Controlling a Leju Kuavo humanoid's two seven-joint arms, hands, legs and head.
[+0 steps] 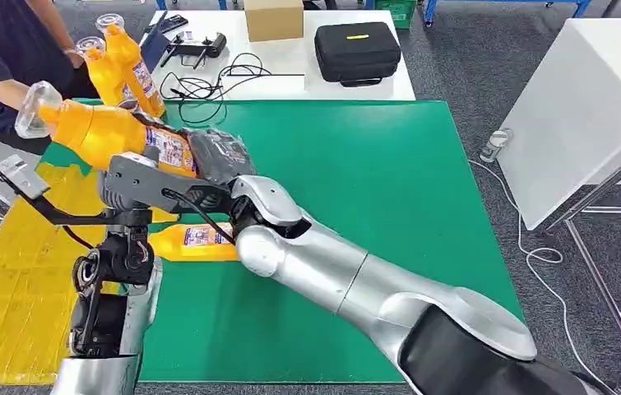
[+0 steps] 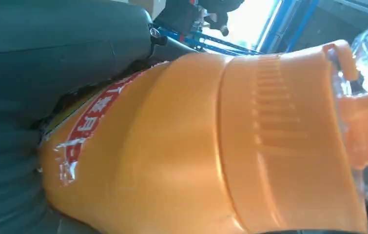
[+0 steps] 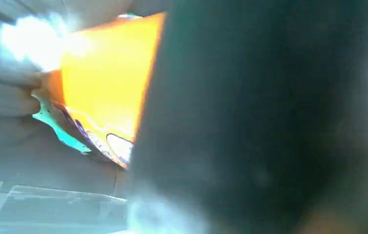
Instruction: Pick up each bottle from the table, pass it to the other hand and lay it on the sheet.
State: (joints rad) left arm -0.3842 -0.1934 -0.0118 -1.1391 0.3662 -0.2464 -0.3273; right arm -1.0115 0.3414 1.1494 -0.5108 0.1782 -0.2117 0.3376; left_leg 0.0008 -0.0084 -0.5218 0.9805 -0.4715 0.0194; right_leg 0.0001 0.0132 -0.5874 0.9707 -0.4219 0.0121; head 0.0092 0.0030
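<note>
Head view: a green surface (image 1: 373, 206) is seen spread ahead of the robot, with a yellow sheet (image 1: 11, 280) laid along its left edge, below and beside the left robot hand (image 1: 138, 177). Beyond the green surface a white surface (image 1: 290, 74) is seen, carrying a black case (image 1: 356, 51), a cardboard box (image 1: 274, 18) and loose black cables (image 1: 208, 82).

An orange bottle (image 1: 101, 132) with a clear cap is held raised above the surfaces, tilted, its cap end pointing away from both robot hands to the left. The left robot hand is closed around its labelled middle; in the left wrist view the bottle body (image 2: 196, 146) is pressed against that hand's grey cover. The right robot hand (image 1: 220, 156) is wrapped in dark fingers at the bottle's base end, touching it, though whether it is truly gripped there cannot be told; the right wrist view is blurred, with only orange plastic (image 3: 104, 78) made out.

A second orange bottle (image 1: 196, 241) is seen lying on its side just below the two robot hands, across the edge where sheet and green surface meet. Two more bottles (image 1: 122, 70) are standing on the green surface, in front of a person (image 1: 2, 66), beyond the left robot hand.
</note>
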